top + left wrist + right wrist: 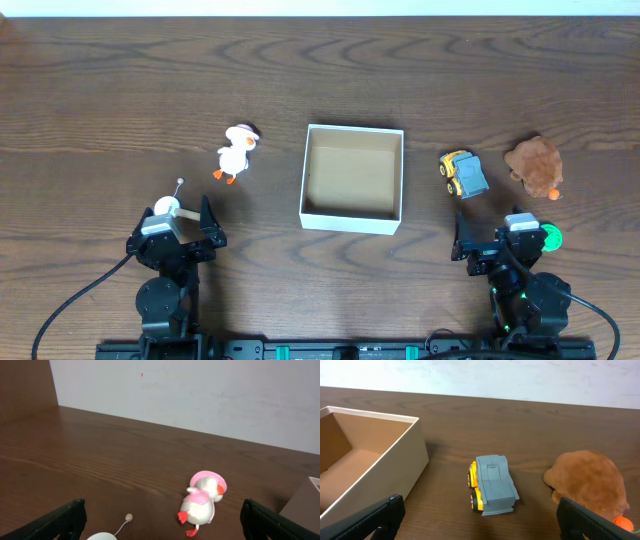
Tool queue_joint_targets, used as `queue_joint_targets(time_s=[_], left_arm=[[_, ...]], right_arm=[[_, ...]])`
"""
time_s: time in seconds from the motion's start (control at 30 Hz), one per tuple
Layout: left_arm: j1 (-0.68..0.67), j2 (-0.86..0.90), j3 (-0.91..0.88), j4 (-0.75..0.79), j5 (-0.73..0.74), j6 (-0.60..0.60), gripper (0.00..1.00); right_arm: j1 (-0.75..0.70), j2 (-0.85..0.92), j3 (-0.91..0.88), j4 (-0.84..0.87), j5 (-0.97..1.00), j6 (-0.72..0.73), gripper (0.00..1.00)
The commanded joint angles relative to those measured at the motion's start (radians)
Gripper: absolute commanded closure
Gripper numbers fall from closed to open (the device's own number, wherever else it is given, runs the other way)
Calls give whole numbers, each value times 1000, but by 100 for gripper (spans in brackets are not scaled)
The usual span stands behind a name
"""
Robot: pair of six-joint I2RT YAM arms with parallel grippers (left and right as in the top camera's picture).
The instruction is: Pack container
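Container (350, 219) sits dead centre of the wooden table (330, 80), open top up, white walls, brown cardboard floor in full view. Over at its 9 o'clock, a white duck toy (235, 152) with a pink hat and orange feet, standing apart from the box wall with bare wood between them. Swing to 3 o'clock and there's a yellow-and-grey toy truck (463, 173) near the box, and just beyond it a brown plush (534, 165) with an orange tip, close beside the truck; whether they touch, can't tell. Now the claws: left gripper (172, 222) hangs at the box's 8 o'clock, fingers spread wide, gripping nothing. A small white round piece (165, 208) with a thin ball-tipped stalk lies between those fingers; the left wrist view shows it clear of both, with the duck at the gripper's 1 to 2 o'clock. Right gripper (500, 232) sits at 4 o'clock of the box, also spread wide and holding nothing, the truck at its 12 o'clock, the box wall off at 10. A green disc (551, 237) lies just beside it at 3 o'clock.
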Motion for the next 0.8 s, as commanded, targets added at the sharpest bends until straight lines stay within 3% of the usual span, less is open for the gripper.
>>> queue_joint_targets(time_s=[0.0, 0.77], left_arm=[[-4, 2, -18, -42, -8, 9, 2], [-4, 2, -17, -32, -8, 8, 2]], right_arm=[[6, -6, -3, -3, 6, 7, 1], [6, -6, -3, -2, 6, 8, 1]])
